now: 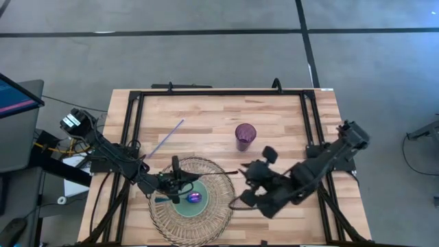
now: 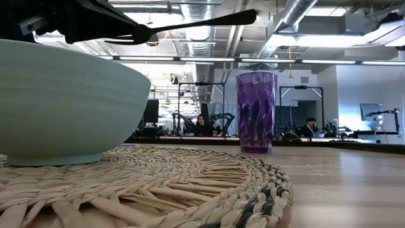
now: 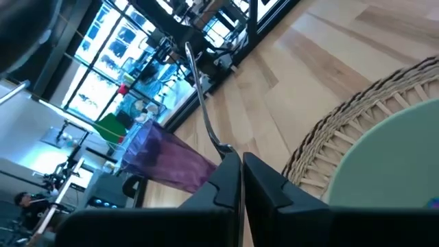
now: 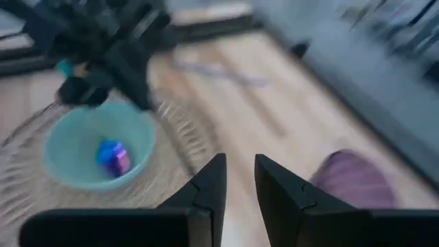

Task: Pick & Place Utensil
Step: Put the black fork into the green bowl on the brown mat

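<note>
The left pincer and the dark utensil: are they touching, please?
Touching. The left wrist view shows the left pincer shut on the utensil, whose head disappears between its fingertips.

The right gripper has its two dark fingers a little apart above the wood table, with a purple cup on one side and, farther off, a blue bowl on a woven mat holding a small blue and purple thing under the other arm.
</note>
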